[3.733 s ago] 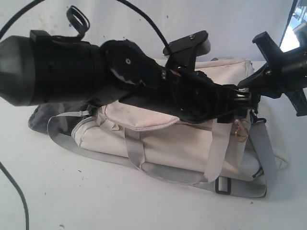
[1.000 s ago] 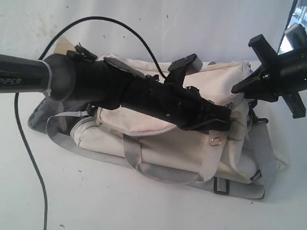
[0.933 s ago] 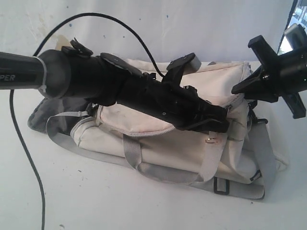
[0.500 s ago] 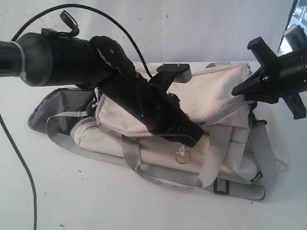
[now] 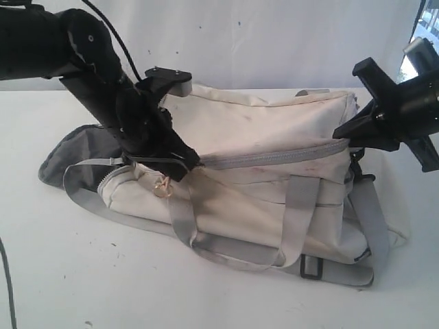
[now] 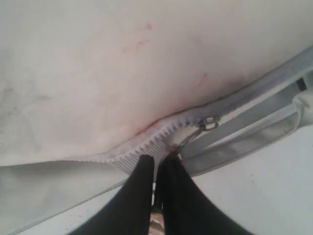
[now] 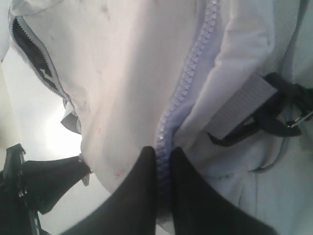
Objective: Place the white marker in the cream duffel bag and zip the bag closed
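Observation:
The cream duffel bag (image 5: pixel 260 123) lies on its side across the white table. Its grey top zipper (image 5: pixel 274 154) runs shut from the right end to my left gripper (image 5: pixel 180 166). That gripper (image 6: pixel 159 159) is shut on the zipper pull (image 6: pixel 188 139), and a small metal ring (image 5: pixel 162 186) dangles below it. My right gripper (image 5: pixel 346 133) is at the bag's right end. There it (image 7: pixel 163 156) is shut on the zipper tape (image 7: pixel 186 73). A short stretch of open zipper (image 7: pixel 29 54) shows dark lining at the far end. The white marker is out of view.
Dark grey fabric (image 5: pixel 62 154) spreads from the bag's left end. Grey webbing handles (image 5: pixel 295 205) and a shoulder strap (image 5: pixel 103 205) with a black buckle (image 5: pixel 309 266) trail over the table (image 5: pixel 103 288) in front. A black cable (image 5: pixel 7 288) hangs at the lower left.
My left gripper has travelled leftward along the bag with the zipper pull, and the zipper is shut behind it. The right gripper has kept its place at the right end.

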Controlling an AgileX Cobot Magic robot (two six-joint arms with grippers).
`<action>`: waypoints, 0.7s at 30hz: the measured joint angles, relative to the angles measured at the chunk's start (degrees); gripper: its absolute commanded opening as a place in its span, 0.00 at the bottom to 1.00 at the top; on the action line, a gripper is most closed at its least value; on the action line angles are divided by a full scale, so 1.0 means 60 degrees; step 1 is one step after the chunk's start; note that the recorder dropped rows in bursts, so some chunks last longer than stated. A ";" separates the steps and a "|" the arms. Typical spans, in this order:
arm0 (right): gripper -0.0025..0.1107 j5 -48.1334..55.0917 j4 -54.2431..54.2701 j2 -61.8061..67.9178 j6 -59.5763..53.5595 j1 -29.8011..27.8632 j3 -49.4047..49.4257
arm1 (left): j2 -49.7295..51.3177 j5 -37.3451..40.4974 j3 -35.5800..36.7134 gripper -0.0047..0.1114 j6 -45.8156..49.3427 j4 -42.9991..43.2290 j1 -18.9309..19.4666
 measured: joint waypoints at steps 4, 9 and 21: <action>0.02 0.0208 -0.0139 0.0000 0.0000 0.0108 0.0000 | -0.0206 0.0146 -0.0017 0.04 0.0000 0.0254 0.0595; 0.02 -0.0105 -0.0538 -0.0007 0.0022 0.0053 0.0000 | -0.0292 0.1012 0.0000 0.04 0.0278 0.1161 0.1197; 0.02 -0.0091 -0.0555 -0.0022 0.0056 -0.0406 0.0000 | -0.0352 0.0764 0.0000 0.04 -0.1148 0.2538 0.1805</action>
